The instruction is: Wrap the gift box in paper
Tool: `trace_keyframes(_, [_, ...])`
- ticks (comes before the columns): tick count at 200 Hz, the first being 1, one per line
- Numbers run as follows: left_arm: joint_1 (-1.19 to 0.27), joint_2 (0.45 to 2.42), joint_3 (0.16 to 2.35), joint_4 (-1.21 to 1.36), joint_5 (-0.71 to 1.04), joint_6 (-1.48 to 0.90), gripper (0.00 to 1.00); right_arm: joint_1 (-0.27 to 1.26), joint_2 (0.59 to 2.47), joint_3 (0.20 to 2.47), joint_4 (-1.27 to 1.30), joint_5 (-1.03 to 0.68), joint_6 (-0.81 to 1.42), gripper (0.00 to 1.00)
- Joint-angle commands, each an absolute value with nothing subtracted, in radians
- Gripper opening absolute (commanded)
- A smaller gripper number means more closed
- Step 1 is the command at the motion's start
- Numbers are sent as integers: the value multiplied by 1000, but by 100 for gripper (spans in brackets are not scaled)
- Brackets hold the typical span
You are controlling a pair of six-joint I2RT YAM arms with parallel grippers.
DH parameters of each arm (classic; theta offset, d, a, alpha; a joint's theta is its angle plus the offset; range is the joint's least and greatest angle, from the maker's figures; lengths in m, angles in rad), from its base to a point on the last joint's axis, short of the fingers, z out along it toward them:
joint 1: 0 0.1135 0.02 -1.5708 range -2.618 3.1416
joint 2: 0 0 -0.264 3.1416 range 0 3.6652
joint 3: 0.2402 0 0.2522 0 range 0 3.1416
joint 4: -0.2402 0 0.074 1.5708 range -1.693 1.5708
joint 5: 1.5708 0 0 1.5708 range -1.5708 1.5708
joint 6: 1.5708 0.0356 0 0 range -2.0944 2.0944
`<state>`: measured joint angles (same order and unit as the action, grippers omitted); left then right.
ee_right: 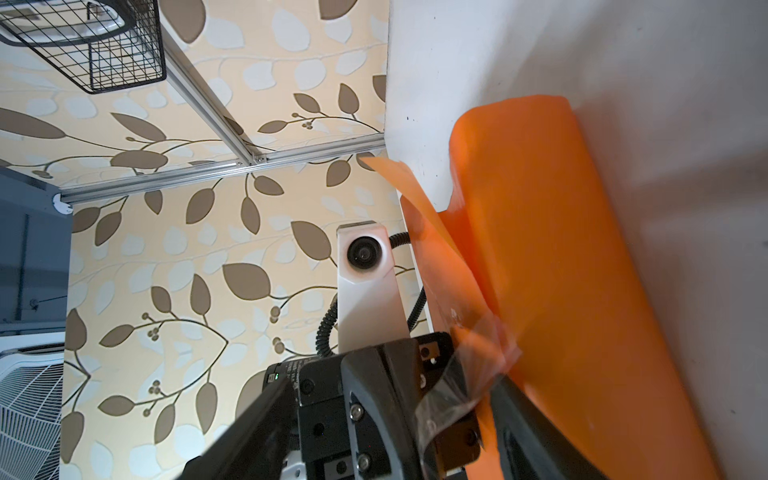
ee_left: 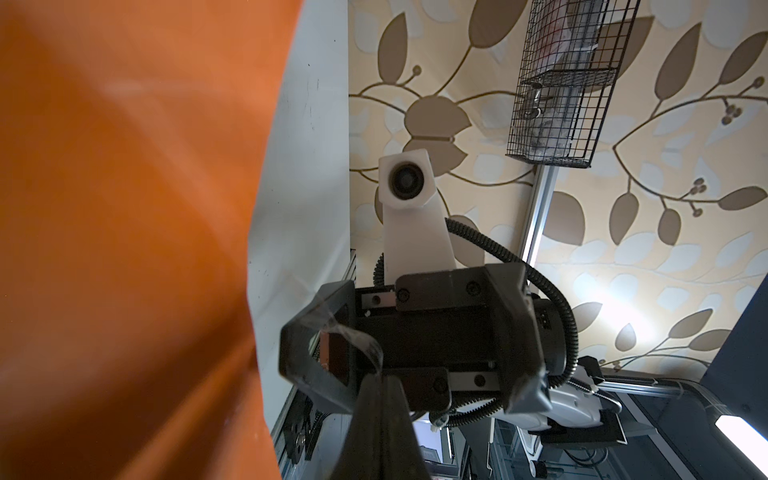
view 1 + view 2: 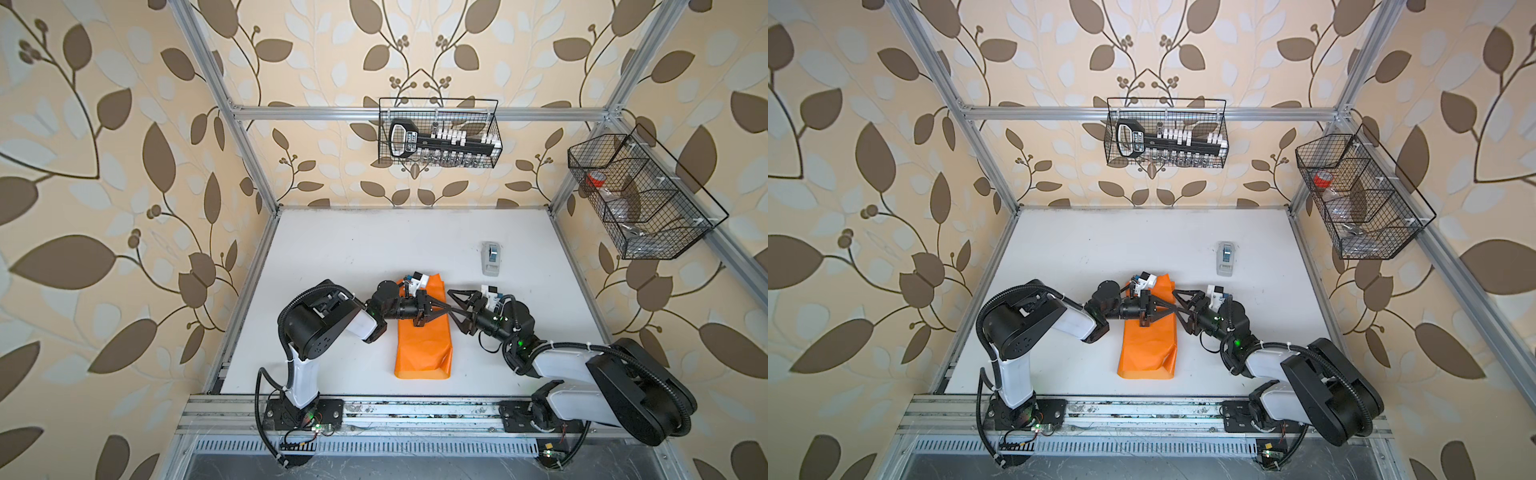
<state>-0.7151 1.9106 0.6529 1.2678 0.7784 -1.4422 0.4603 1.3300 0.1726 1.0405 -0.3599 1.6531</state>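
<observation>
Both my hands meet at the right edge of the paper point(image 3: 422, 353), its length running away from me: left hand point(image 3: 448, 310) pinched shut, right hand point(image 3: 457, 311) spread wide

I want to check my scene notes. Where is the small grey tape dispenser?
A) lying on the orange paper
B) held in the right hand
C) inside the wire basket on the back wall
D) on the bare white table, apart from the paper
D: in both top views the tape dispenser stands on the table, clear of the paper.
</observation>
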Motion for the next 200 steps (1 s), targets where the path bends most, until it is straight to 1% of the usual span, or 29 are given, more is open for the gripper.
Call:
trace_keyframes(1, [-732, 1912, 648, 1289, 796, -1451, 0, 465, 1375, 197, 1169, -335, 1765, 72])
trace_keyframes(20, [-734, 1911, 649, 1289, 796, -1453, 0, 465, 1415, 193, 1230, -332, 1783, 67])
trace_keyframes(59, [-733, 1910, 647, 1290, 796, -1454, 0, 457, 1427, 178, 1253, -319, 1781, 63])
trace_keyframes(117, [-733, 1911, 647, 1290, 796, -1456, 0, 423, 1408, 154, 1227, -328, 1768, 56])
trace_keyframes(200, [-733, 1908, 644, 1289, 796, -1457, 0, 393, 1373, 145, 1155, -343, 1716, 40])
